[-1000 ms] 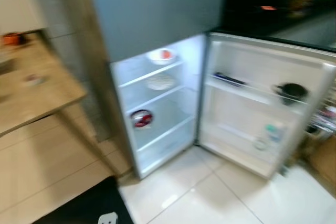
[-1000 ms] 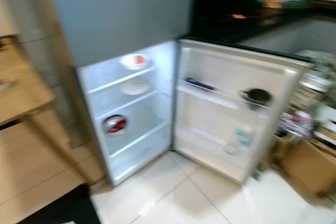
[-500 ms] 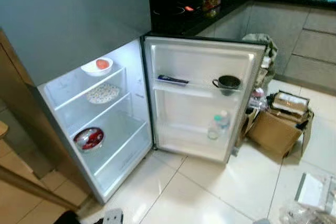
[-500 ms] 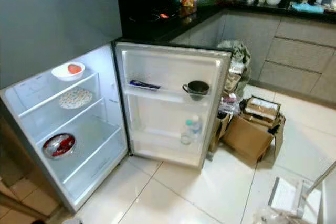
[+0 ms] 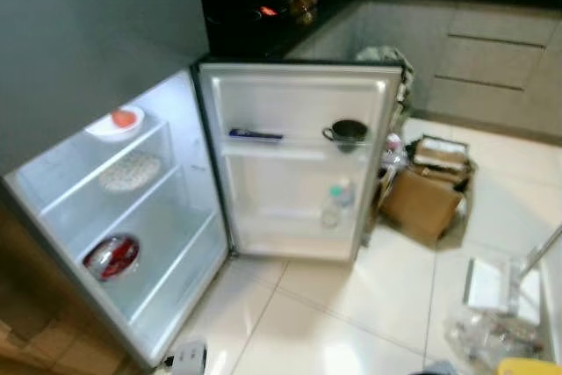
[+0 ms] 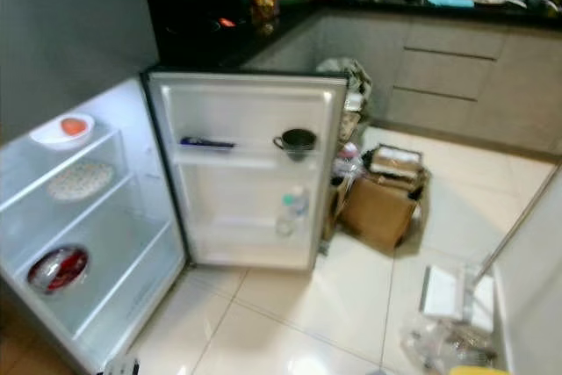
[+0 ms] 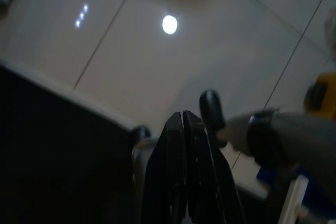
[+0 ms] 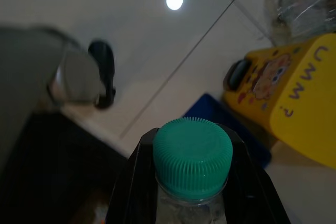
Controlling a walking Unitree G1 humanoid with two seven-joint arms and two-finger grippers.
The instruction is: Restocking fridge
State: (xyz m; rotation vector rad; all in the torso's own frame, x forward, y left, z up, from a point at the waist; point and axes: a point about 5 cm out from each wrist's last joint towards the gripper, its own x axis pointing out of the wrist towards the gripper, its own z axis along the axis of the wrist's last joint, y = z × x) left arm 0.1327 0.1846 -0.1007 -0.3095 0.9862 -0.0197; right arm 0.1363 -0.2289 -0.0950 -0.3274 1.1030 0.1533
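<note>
Green ribbed cap (image 8: 192,158) of a clear plastic bottle (image 8: 190,208) sits clamped between the right gripper (image 8: 191,182) fingers, presumably carried as stock for the open grey fridge (image 5: 114,208). Left gripper (image 7: 184,129) hangs idle, fingers pressed together, holding nothing. White door shelves (image 5: 290,151) look reachable ahead.

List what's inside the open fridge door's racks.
The fridge door holds a flat dark packet and a black cup on its upper rack, and clear bottles lower down. The cup's contents are hidden.
</note>
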